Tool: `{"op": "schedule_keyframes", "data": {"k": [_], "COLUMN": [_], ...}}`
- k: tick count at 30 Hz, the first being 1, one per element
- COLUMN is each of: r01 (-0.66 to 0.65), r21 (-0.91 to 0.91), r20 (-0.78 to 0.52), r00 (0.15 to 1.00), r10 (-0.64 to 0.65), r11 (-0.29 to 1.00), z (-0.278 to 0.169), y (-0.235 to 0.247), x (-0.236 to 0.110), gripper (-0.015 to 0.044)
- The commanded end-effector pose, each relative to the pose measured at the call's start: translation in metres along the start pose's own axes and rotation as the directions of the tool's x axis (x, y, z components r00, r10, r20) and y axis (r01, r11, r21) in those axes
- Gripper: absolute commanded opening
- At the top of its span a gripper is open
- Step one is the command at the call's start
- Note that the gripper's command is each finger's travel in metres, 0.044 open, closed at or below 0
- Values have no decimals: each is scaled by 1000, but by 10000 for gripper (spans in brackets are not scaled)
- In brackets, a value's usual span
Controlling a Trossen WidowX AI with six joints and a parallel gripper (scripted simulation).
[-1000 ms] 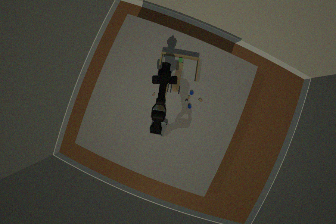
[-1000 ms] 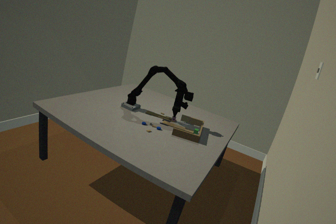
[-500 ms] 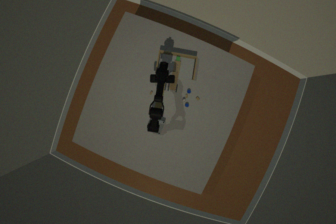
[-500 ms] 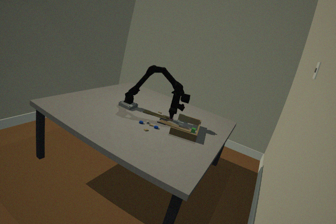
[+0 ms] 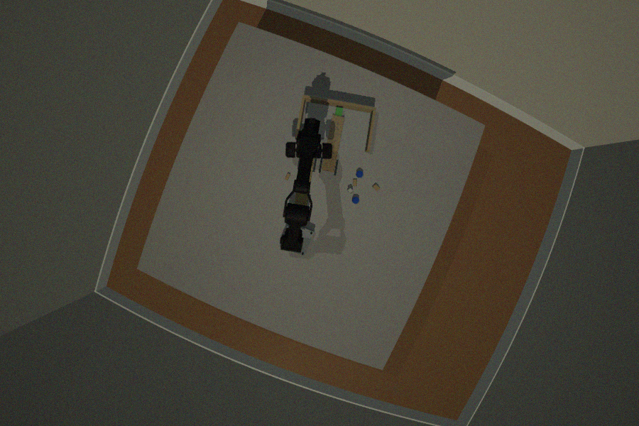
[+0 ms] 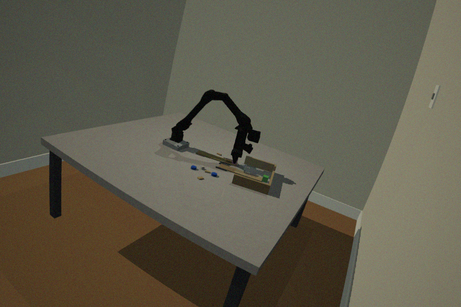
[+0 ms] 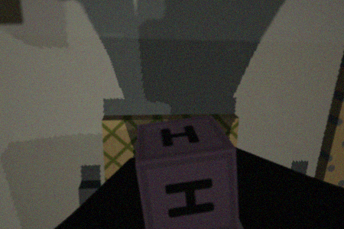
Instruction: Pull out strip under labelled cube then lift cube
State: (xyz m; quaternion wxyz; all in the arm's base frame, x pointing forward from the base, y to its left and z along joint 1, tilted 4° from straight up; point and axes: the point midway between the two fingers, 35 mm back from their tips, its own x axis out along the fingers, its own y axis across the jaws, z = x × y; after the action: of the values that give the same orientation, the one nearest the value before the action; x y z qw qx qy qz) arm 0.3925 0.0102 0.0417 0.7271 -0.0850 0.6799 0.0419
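The purple cube [image 7: 189, 198] marked H is between my gripper's fingers in the wrist view, at the end of the strip with green crossed lines [image 7: 114, 139] [image 6: 209, 155]. My gripper [image 7: 180, 162] [image 6: 234, 162] is shut on the cube, with a black finger against each side. The cube's underside is hidden, so I cannot tell whether it touches the strip. A second strip with grey dots [image 7: 336, 156] [image 5: 337, 134] lies to the right, with a green cube [image 5: 339, 111] [image 6: 265, 178] at its far end. The arm hides the fingers in the top view.
A three-sided wooden wall [image 5: 370, 131] [image 6: 250, 183] surrounds the strips' far part. Low dark guides [image 7: 89, 194] stand beside the strips. Two blue round pieces [image 5: 359, 173] [image 6: 213, 174] and several small blocks lie right of the strips; another small block [image 5: 287, 175] lies left.
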Motion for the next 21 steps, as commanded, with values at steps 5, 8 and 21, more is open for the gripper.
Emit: {"op": "schedule_keyframes", "data": {"k": [5,8,21], "r01": [0,0,-1], "r21": [0,0,-3], "r20": [0,0,-2], "r00": [1000,1000,1000], "r10": [0,0,1], "r11": [1000,1000,1000], "z": [-1,-9,-57], "y": [0,1,9], "x": [-1,-8,-41], "gripper": [20,0,0]}}
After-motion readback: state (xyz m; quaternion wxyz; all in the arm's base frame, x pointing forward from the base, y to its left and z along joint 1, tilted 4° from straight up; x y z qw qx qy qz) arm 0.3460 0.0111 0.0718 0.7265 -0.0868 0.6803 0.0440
